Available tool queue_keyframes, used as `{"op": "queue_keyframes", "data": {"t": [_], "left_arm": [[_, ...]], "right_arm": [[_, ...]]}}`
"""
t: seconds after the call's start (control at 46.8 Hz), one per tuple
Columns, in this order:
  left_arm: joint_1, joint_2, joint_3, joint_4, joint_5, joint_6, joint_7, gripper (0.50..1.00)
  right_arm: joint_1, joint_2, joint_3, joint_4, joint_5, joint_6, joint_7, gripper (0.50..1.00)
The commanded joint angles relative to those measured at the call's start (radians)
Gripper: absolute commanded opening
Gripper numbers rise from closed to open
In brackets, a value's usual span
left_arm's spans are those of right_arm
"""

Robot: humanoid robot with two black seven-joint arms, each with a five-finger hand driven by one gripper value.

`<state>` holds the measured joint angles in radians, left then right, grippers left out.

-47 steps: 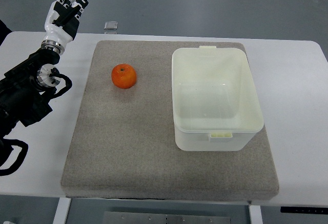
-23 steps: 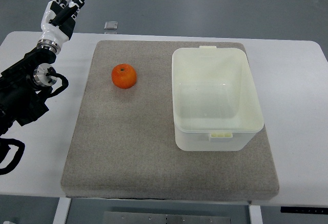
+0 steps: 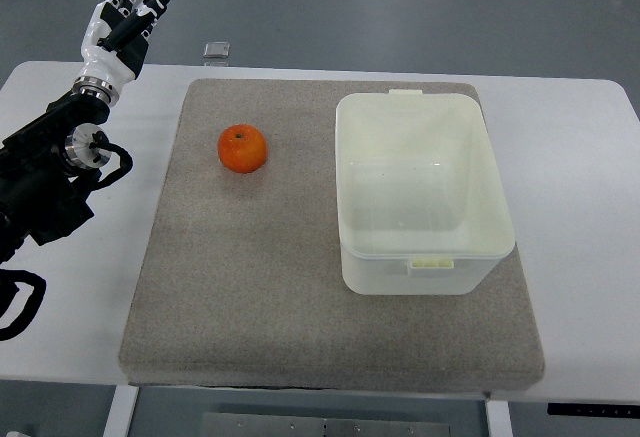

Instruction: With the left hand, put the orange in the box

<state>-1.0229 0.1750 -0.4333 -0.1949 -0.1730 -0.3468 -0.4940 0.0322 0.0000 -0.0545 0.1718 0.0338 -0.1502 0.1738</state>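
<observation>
An orange lies on the left part of a grey felt mat. To its right on the mat stands a pale, translucent plastic box, open on top with nothing inside. My left hand hovers over the table's far left corner, well apart from the orange, up and to its left. Its fingers are spread and hold nothing. The black left arm runs in from the left edge.
The mat lies on a white table. A small clear square object sits at the table's far edge, just beyond the mat. Grey floor shows past the far edge.
Over the last second my left hand drew slightly left and back toward the table's far corner; in the last half second it has barely moved. Orange and box stay put.
</observation>
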Motion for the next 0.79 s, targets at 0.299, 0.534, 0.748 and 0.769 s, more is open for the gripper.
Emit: {"op": "queue_keyframes", "data": {"t": [0.299, 0.534, 0.748, 0.769], "left_arm": [[-0.008, -0.005, 0.06, -0.005, 0.007, 0.026, 0.002, 0.992], [-0.013, -0.002, 0.11, -0.014, 0.009, 0.029, 0.002, 0.992], [-0.025, 0.081, 0.11, -0.156, 0.067, 0.043, 0.002, 0.992], [-0.032, 0.095, 0.11, -0.178, 0.078, 0.054, 0.002, 0.992]], "right_arm": [[0.0, 0.0, -0.001, 0.0, 0.0, 0.0, 0.0, 0.926], [0.0, 0.0, -0.001, 0.0, 0.0, 0.0, 0.0, 0.926], [0.002, 0.0, 0.001, 0.0, 0.0, 0.001, 0.0, 0.926], [0.0, 0.0, 0.001, 0.0, 0.0, 0.0, 0.001, 0.926]]}}
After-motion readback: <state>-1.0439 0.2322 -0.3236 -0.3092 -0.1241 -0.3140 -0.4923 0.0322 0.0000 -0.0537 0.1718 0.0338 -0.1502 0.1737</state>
